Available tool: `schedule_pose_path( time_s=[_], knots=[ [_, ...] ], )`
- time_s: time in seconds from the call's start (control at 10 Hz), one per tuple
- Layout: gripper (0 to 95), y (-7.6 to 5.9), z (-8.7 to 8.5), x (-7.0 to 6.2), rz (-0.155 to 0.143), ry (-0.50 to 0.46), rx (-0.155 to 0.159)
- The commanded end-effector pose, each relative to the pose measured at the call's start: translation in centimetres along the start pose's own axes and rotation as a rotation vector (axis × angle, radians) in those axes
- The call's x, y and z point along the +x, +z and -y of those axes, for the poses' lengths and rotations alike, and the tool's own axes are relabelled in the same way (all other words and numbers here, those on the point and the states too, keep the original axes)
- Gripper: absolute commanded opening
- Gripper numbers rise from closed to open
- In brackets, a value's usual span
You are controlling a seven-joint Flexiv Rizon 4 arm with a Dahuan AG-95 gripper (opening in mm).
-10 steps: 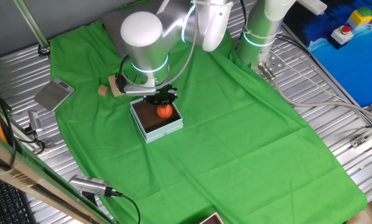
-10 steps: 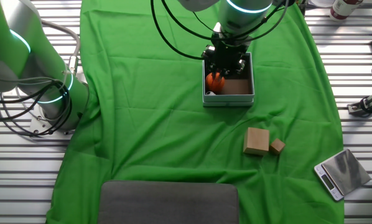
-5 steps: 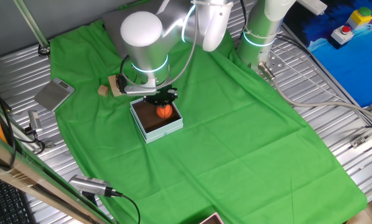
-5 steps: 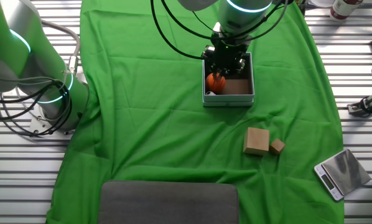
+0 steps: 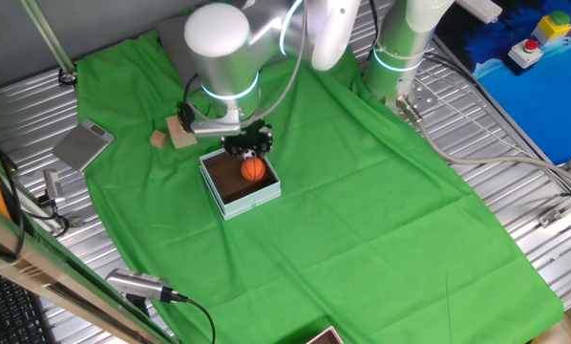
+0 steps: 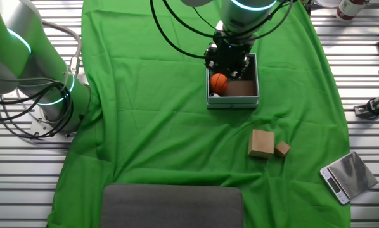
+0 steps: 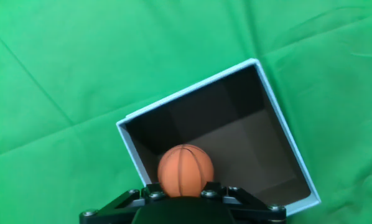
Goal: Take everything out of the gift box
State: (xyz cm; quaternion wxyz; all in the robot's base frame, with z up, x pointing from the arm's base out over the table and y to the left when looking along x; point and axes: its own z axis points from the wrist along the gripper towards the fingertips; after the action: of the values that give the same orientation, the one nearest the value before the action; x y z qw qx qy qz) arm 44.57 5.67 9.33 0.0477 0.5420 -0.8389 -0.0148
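Basketball (image 7: 185,170) sits just ahead of my gripper (image 7: 185,194), inside box (image 7: 273,112) | smooth orange sphere, dark seams; square pale-walled box, brown inside | jaw state: cannot tell

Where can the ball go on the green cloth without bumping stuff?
The wide cloth between the box and the grey mat is bare. It's clear of the blocks and scale.
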Motion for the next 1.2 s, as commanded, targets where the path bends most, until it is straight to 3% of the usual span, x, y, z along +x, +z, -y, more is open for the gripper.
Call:
schedule_pose_path(
  time_s=[0.1,0.2,0.3,0.6,0.9,1.2],
  knots=[
    [38.0,-0.21,-0.17,0.1,-0.004,0.012,-0.003],
    [38.0,-0.21,-0.17,0.1,-0.009,0.016,-0.005],
    [57.0,-0.21,-0.17,0.1,-0.014,0.025,-0.01],
    [57.0,-0.21,-0.17,0.1,-0.02,0.027,-0.02],
    [57.0,-0.18,-0.12,0.04,-0.037,0.013,-0.011],
    [57.0,0.29,0.17,-0.51,-0.036,0.021,-0.011]
  ],
)
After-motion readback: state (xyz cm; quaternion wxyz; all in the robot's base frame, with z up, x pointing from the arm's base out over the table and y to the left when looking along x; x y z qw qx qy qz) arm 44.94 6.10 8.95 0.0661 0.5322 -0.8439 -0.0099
